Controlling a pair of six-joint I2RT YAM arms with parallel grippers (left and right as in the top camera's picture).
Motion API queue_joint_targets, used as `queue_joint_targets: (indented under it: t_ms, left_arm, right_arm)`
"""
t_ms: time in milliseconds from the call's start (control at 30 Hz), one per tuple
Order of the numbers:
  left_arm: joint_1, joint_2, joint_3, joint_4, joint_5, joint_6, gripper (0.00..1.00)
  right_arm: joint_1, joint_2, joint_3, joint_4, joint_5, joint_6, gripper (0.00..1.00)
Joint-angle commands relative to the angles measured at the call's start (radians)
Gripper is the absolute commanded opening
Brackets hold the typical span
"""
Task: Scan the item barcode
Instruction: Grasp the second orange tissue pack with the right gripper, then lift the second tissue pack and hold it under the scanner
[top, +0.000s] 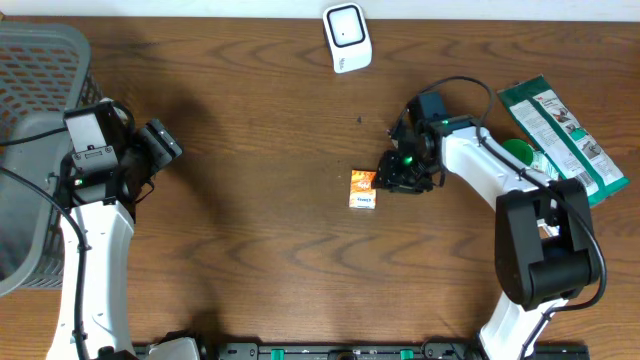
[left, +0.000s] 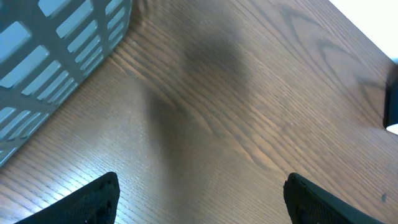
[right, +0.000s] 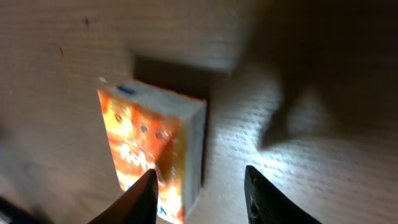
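Gray basket (top: 40, 40) stands far from orange box (top: 363, 188).

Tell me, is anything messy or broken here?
Nothing looks spilled or broken. The little orange box lies flat on the table by the right claw. Only the green packet sits slanted, over on the right side.

Table (top: 250, 150): mid-brown wood with darker wavy grain. Basket (top: 40, 60): grey, open lattice pattern. Scanner (top: 347, 37): white with a dark window. Small box (top: 363, 189): orange front with white lettering, white side and lower band, blue spot at one end. Flat packet (top: 565, 135): green edges, white printed panel. Arms (top: 95, 240): white links, black joints. Light (top: 407, 158) on the right arm: green.
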Motion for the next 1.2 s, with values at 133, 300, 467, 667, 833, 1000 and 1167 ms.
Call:
queue_joint_targets:
  t_ms: [133,300,467,667,833,1000,1167]
  left_arm:
    - [0.004,0.005,-0.003,-0.002,-0.006,0.006,0.85]
    - [0.004,0.005,-0.003,-0.002,-0.006,0.006,0.85]
    - [0.004,0.005,-0.003,-0.002,-0.006,0.006,0.85]
    - [0.004,0.005,-0.003,-0.002,-0.006,0.006,0.85]
    - [0.004,0.005,-0.003,-0.002,-0.006,0.006,0.85]
    - [0.004,0.005,-0.003,-0.002,-0.006,0.006,0.85]
    - [0.004,0.005,-0.003,-0.002,-0.006,0.006,0.85]
  right_arm:
    - [0.074,-0.013,-0.061,0.136,0.068,0.116,0.35]
    - [0.126,-0.013,-0.160,0.234,0.183,0.215,0.24]
    - [0.134,-0.024,-0.164,0.253,0.183,0.195,0.01]
    - [0.086,-0.162,0.037,0.041,0.218,0.014,0.01]
    - [0.100,-0.228,0.336,-0.307,0.454,0.012,0.01]
    - [0.140,-0.197,0.688,-0.553,0.655,0.012,0.01]
    - [0.139,-0.117,0.941,-0.632,0.707,-0.026,0.01]
